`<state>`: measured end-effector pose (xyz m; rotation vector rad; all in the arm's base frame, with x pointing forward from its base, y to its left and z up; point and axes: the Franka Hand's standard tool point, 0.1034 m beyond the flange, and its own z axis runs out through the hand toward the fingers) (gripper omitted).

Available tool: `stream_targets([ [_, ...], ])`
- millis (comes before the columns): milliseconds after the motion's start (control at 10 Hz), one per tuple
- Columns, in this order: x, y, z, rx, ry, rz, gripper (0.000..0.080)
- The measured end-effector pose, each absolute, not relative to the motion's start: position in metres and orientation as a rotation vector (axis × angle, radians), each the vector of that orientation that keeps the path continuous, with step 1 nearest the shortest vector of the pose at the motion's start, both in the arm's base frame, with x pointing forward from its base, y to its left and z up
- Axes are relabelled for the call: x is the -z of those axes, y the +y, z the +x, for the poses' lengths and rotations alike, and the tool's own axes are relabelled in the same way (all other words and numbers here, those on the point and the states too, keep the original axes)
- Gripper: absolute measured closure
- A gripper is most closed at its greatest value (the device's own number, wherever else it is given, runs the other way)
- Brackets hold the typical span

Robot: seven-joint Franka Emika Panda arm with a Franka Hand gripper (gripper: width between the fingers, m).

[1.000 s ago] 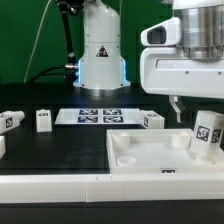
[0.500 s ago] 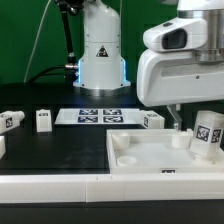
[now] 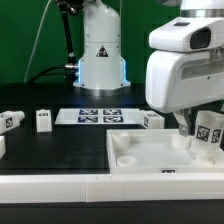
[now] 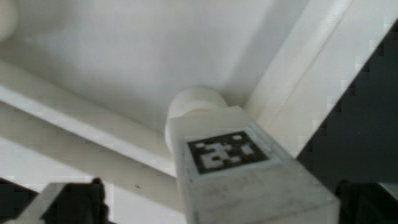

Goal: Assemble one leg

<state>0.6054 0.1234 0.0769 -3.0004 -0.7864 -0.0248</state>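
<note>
A white leg [image 3: 208, 136] with a marker tag stands slightly tilted at the right corner of the large flat white square piece [image 3: 140, 157]. In the wrist view the leg [image 4: 228, 150] lies between my two dark fingers [image 4: 68, 203], with a gap on each side. My gripper [image 3: 193, 128] is open around the leg and is not clamping it. Three more legs lie on the black table: one at the far left [image 3: 11, 119], one beside it [image 3: 43, 120], and one near the middle [image 3: 152, 120].
The marker board [image 3: 98, 115] lies on the table behind the square piece. The arm's white base [image 3: 100, 55] stands at the back. A white wall [image 3: 60, 185] runs along the front. A round socket [image 3: 180, 140] sits next to the standing leg.
My gripper has turned in place around the standing leg. The leg and the other parts have not moved.
</note>
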Motion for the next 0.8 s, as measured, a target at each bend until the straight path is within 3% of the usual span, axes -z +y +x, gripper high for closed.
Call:
stream_targets([
  [100,-0.0769,0.1234,0.6054,0.025,-0.786,-3.001,0.0272],
  [200,-0.0769,0.1234,0.6054,0.025,-0.786,-3.001,0.0272],
  [400,-0.0769,0.1231,0.6055,0.025,-0.786,-3.001,0.051],
  [800,-0.0769,0.1231,0.6055,0.025,-0.757,-3.007,0.0509],
])
